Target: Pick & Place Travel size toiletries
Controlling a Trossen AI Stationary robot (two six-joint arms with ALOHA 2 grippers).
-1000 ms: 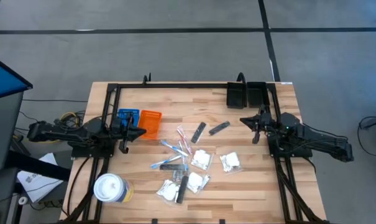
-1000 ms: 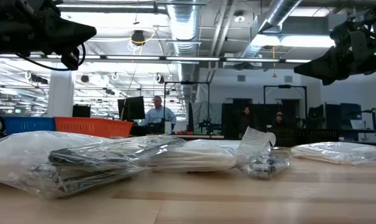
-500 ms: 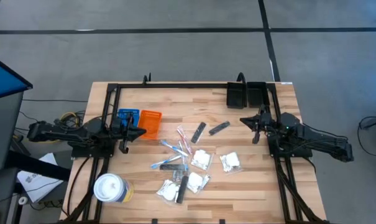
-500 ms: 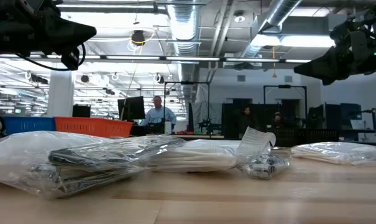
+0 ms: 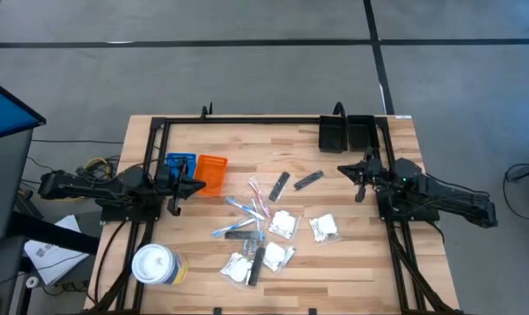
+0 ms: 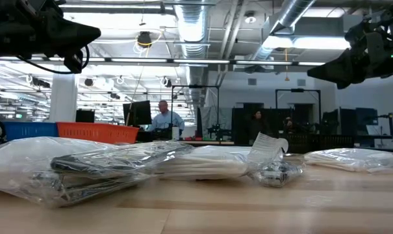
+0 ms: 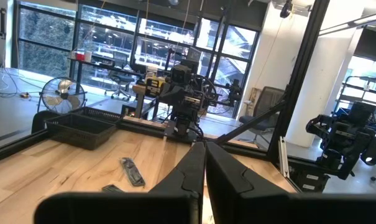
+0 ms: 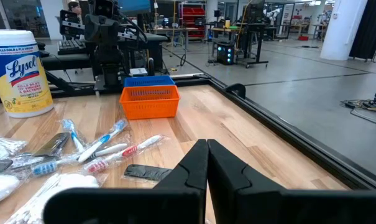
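Note:
The travel size toiletries lie loose in the table's middle. There are crinkly clear packets [image 5: 283, 224] [image 6: 86, 166], thin toothbrush sticks [image 5: 247, 210] [image 8: 100, 146] and flat dark sticks [image 5: 280, 185] [image 7: 131, 171]. My left gripper [image 5: 198, 185] [image 7: 204, 146] hovers shut at the left, beside the orange tray, pointing toward the table's right. My right gripper [image 5: 341, 170] [image 8: 207, 144] hovers shut at the right, pointing toward the table's left. Both are above the table, clear of every item and holding nothing.
A blue tray [image 5: 179, 166] and an orange tray [image 5: 212, 173] [image 8: 149, 101] stand at the left. A round white lidded canister [image 5: 155, 263] [image 8: 17, 71] stands at the near left. Two black bins [image 5: 350, 133] [image 7: 82, 127] sit at the far right. A black frame [image 5: 247, 120] runs round the table.

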